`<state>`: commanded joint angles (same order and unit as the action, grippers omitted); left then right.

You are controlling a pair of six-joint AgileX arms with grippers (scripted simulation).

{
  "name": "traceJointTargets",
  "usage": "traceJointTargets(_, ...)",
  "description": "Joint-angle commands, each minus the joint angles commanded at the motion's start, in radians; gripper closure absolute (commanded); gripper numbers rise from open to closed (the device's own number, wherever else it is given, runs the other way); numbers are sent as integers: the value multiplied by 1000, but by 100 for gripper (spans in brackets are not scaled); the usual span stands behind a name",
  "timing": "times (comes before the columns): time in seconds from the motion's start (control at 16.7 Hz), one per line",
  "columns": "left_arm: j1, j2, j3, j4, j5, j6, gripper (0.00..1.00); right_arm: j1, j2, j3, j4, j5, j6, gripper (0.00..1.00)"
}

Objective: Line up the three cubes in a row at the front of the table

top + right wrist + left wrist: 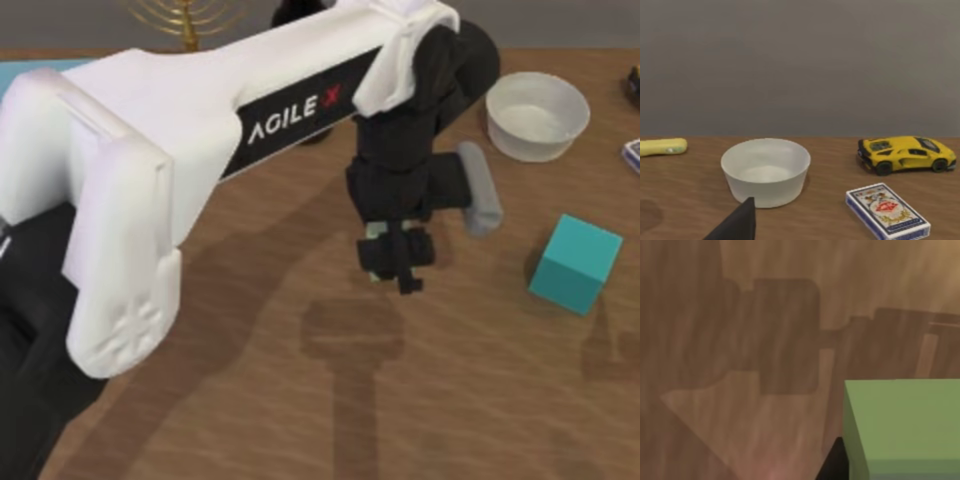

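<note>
Near the centre of the top view, the small light green cube is clamped between the fingers of the left gripper above the table, with the teal cube resting at the right.

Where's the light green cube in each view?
Top view: light green cube near table centre, mostly hidden in the left claw, only slivers showing.
Left wrist view: cube fills the lower right corner, close up.
Right wrist view: not in it.
Shared landmark: the brown wood-grain table, with the arm's shadow in top and left wrist views.
</note>
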<state>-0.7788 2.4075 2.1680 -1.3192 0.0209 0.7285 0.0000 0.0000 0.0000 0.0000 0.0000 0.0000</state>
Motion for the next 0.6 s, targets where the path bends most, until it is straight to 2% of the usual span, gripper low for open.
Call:
traceJointTargets(0.12,-79,9,32,-18,1,-17,100,0,0,0,0,0,0,0)
traceJointTargets(0.24,-116,12,49,-26,1,-26,100,0,0,0,0,0,0,0)
traceJointTargets(0.6,-115,12,31,-8,0,-26,100,0,0,0,0,0,0,0)
